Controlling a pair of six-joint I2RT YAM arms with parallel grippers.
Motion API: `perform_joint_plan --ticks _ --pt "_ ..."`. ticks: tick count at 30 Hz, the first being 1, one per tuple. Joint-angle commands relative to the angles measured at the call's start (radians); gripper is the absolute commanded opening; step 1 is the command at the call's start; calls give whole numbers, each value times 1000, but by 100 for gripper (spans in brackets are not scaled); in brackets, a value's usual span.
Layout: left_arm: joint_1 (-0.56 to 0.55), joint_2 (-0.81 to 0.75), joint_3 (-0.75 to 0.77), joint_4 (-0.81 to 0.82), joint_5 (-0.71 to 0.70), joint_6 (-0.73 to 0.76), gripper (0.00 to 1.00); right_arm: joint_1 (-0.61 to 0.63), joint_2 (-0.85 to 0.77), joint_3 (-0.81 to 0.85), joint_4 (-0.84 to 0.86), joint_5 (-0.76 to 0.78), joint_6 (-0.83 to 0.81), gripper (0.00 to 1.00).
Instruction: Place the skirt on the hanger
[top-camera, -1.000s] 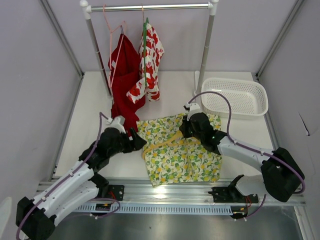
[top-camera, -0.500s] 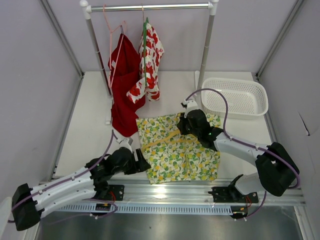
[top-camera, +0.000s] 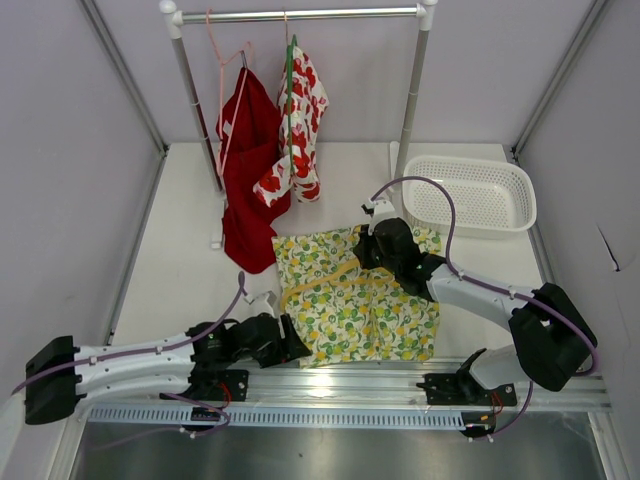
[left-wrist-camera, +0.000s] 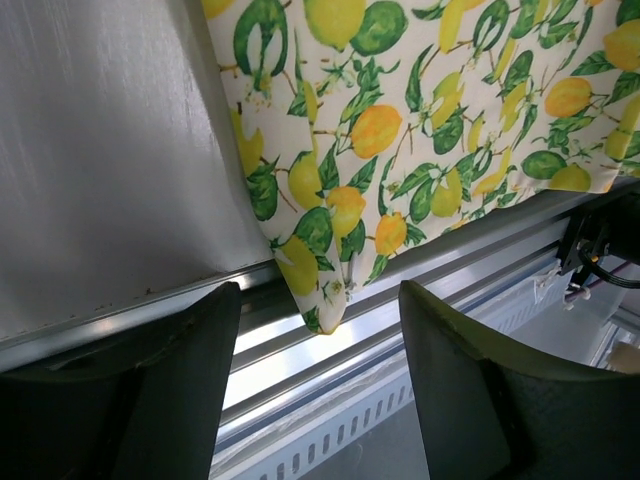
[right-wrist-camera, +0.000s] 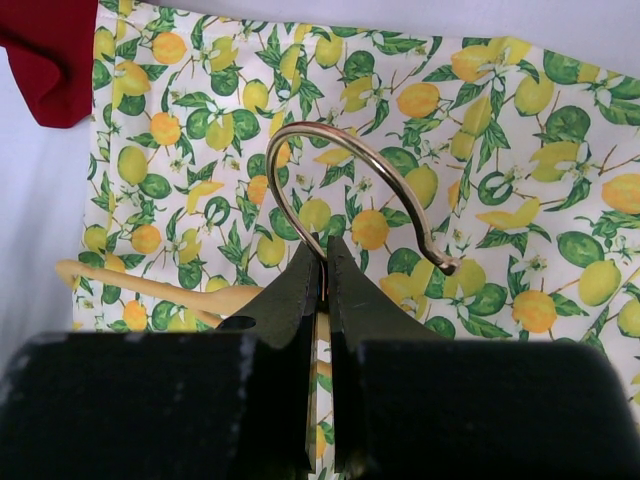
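Note:
The lemon-print skirt (top-camera: 360, 305) lies flat on the table, its near left corner hanging over the front rail (left-wrist-camera: 325, 310). The yellow-tan hanger (top-camera: 320, 282) lies across the skirt. My right gripper (top-camera: 372, 248) is shut on the hanger's neck below its metal hook (right-wrist-camera: 345, 175), at the skirt's far edge; one tan arm of the hanger (right-wrist-camera: 150, 288) shows to the left. My left gripper (top-camera: 292, 345) is open and low at the table's front edge, its fingers (left-wrist-camera: 470, 380) on either side of the hanging skirt corner without touching it.
A clothes rail (top-camera: 300, 14) at the back holds a red garment (top-camera: 245, 150) on a pink hanger and a white red-flowered garment (top-camera: 300, 120) on a green hanger. A white basket (top-camera: 468, 193) stands at the back right. The metal front rail (top-camera: 380, 375) runs along the near edge.
My left arm has swung down and toward me, from beside the skirt's left edge to its near left corner at the front rail. My right gripper has stayed on the hanger.

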Motion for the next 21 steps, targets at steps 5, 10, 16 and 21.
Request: perform_joint_plan --ticks 5,10,16,21 --pt "-29 72 -15 134 -29 -82 61 -10 -2 46 74 -3 -1 0" --pt "-29 87 -29 200 -35 -97 53 -12 -4 42 71 -6 -3 0" --pt "-29 142 -24 226 -11 -85 37 -15 -5 34 77 -9 -3 0" --pt "-29 100 -29 171 1 -79 2 -18 -5 30 82 -15 -9 0"
